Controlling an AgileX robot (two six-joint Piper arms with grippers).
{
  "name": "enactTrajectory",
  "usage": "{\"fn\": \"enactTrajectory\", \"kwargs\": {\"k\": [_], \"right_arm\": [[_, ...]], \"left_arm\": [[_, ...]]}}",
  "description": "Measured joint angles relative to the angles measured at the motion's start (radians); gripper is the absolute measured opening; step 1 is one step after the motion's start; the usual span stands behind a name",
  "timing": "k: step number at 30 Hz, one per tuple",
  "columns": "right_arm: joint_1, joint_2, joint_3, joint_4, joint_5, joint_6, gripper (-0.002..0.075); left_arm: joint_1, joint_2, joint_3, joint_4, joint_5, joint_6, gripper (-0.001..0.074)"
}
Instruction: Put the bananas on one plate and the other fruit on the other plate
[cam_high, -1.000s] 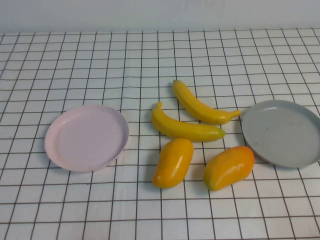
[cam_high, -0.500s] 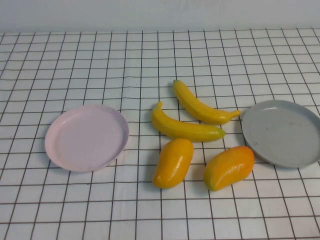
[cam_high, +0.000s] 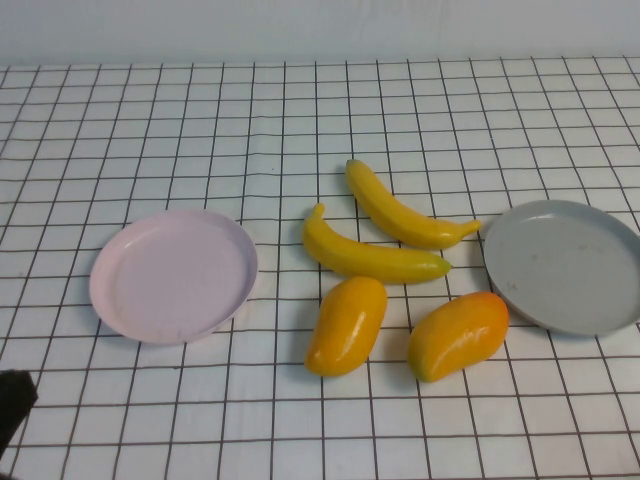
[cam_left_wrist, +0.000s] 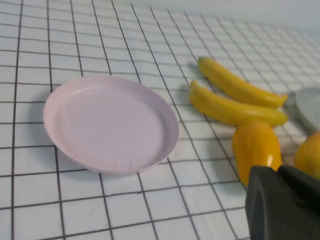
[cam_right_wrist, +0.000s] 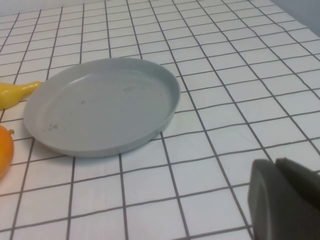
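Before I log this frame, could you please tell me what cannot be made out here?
- Left claw: cropped by the left wrist view's edge; only a dark corner shows in the high view.
- Right claw: cropped by the right wrist view's edge, absent from the high view.
- Grey plate: cut by the high view's right edge.

The bananas (cam_high: 385, 228) lay at the middle of the table (cam_high: 300, 110); the other fruit (cam_high: 400, 330) sat just nearer me than them; the other plate (cam_high: 172, 275) lay left; one plate (cam_high: 565, 265) right; my left gripper (cam_high: 12, 400) hung near-left; my right gripper (cam_right_wrist: 285, 200) near-right.
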Motion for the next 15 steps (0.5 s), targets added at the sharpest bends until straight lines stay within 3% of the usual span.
{"fn": "enactTrajectory", "kwargs": {"k": [5, 9, 11, 15], "right_arm": [[0.0, 0.0, 0.0, 0.0, 0.0, 0.0, -0.0016], [0.0, 0.0, 0.0, 0.0, 0.0, 0.0, -0.0016], [0.0, 0.0, 0.0, 0.0, 0.0, 0.0, -0.0017], [0.0, 0.0, 0.0, 0.0, 0.0, 0.0, -0.0016]], "left_arm": [[0.0, 0.265, -0.161, 0.047, 0.1, 0.174, -0.0002], [-0.04, 0.448, -0.256, 0.168, 0.119, 0.154, -0.0002], [-0.108, 0.529, -0.291, 0.268, 0.119, 0.111, -0.0002], [-0.328, 0.707, -0.355, 0.42, 0.107, 0.012, 0.0026]]}}
